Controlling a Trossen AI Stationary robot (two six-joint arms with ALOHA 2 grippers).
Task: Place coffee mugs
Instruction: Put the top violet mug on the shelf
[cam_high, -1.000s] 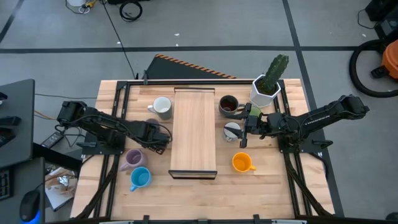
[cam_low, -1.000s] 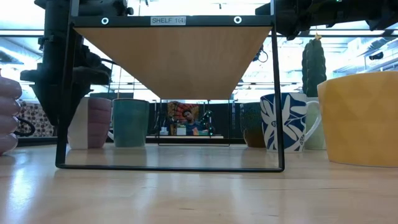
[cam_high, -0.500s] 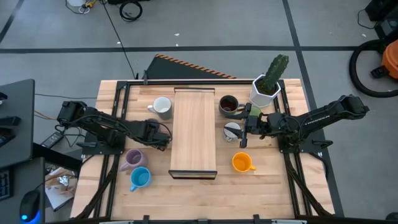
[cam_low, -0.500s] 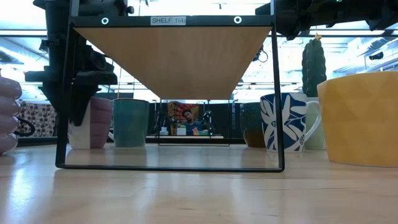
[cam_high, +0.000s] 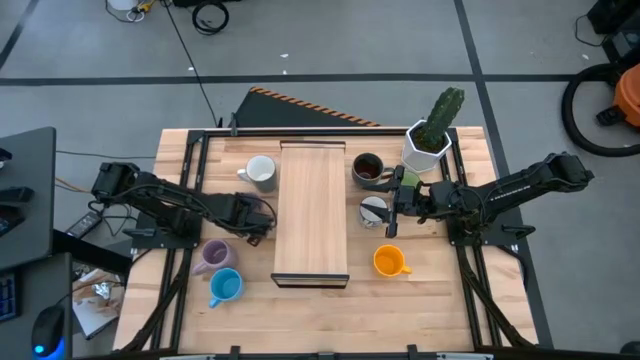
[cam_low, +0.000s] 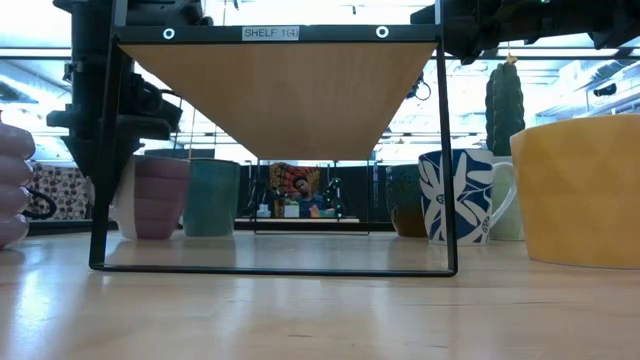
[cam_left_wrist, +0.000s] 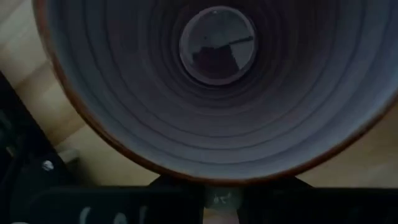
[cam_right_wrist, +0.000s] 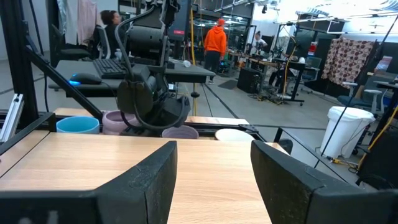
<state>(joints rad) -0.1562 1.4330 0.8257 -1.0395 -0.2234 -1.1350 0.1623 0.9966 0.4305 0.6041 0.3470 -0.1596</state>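
My left gripper (cam_high: 252, 216) points steeply down at a purple mug (cam_low: 152, 196) that stands on the table just left of the wooden shelf (cam_high: 312, 215). In the left wrist view the mug's ribbed inside (cam_left_wrist: 217, 81) fills the picture. My right gripper (cam_right_wrist: 214, 180) hangs open and level, right of the shelf, above a white mug with a blue pattern (cam_high: 373, 210). Other mugs rest on their bases: white (cam_high: 260, 172), dark brown (cam_high: 367, 168), orange (cam_high: 390, 262), purple (cam_high: 212, 255), blue (cam_high: 225, 287). A teal mug (cam_low: 210, 197) stands left of the shelf. My left gripper is shut on the purple mug at its rim (cam_left_wrist: 217, 179), on the side nearest the gripper. It comes from above, pointing steeply down. The gripper's own body hides which finger lies inside and which outside. The mug stands upright with its base (cam_low: 150, 234) on the table.
The shelf's black wire frame (cam_low: 445, 160) stands mid-table with free room beneath. A white faceted pot with a cactus (cam_high: 430, 140) sits at the far right. People and desks show in the room beyond the table (cam_right_wrist: 214, 37).
My left gripper has rolled a little at the wrist and shut on the purple mug's rim. In the low view the mug has shifted slightly toward the shelf. My right arm has kept still.
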